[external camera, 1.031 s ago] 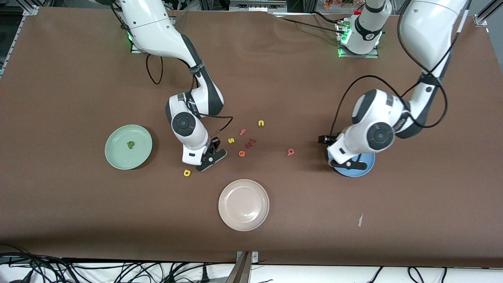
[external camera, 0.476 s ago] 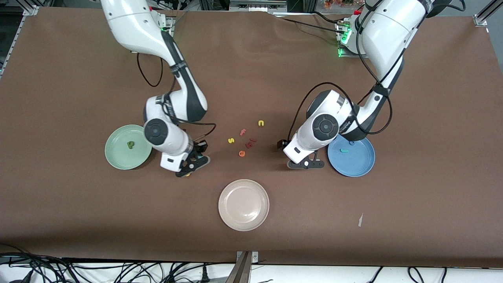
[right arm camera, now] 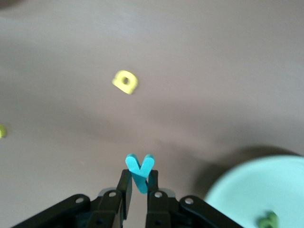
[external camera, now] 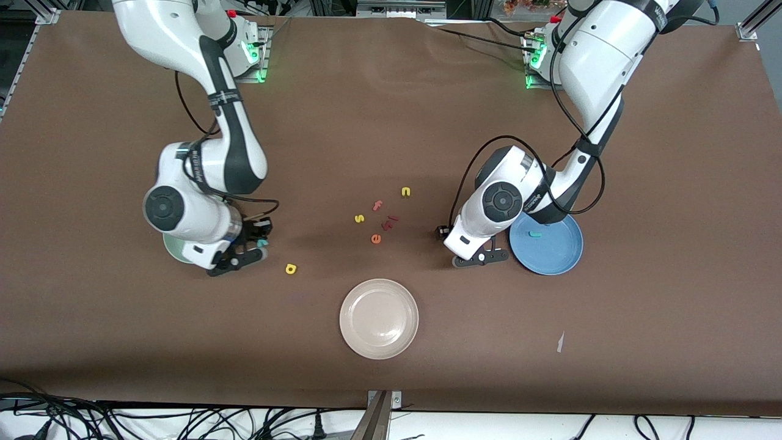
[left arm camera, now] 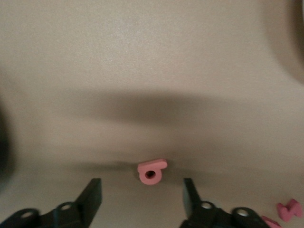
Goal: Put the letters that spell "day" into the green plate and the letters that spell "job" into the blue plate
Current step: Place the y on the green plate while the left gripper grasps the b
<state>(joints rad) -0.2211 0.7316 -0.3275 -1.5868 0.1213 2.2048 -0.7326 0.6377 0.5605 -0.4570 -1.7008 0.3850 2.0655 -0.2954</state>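
Observation:
My right gripper (external camera: 259, 243) is shut on the teal "y" (right arm camera: 140, 172), just beside the rim of the green plate (right arm camera: 266, 190). The right arm covers most of that plate (external camera: 173, 252) in the front view. The olive "d" (right arm camera: 267, 220) lies in the plate. On the table between the green and cream plates lies the yellow "a" (external camera: 291, 268). My left gripper (left arm camera: 141, 197) is open and low over the table, beside the blue plate (external camera: 553, 250). The salmon "b" (left arm camera: 152, 171) lies flat just ahead of its fingertips, untouched. The teal "j" (external camera: 535, 234) lies in the blue plate.
A cream-white plate (external camera: 379, 318) sits nearest the front camera. In mid-table lie a yellow "s" (external camera: 359, 218), pink "f" (external camera: 377, 205), yellow "n" (external camera: 405, 192), orange "e" (external camera: 376, 239) and a reddish piece (external camera: 391, 221).
The right gripper has carried the teal "y" from beside the loose letters toward the green plate. The left gripper has left the blue plate and come over the salmon "b".

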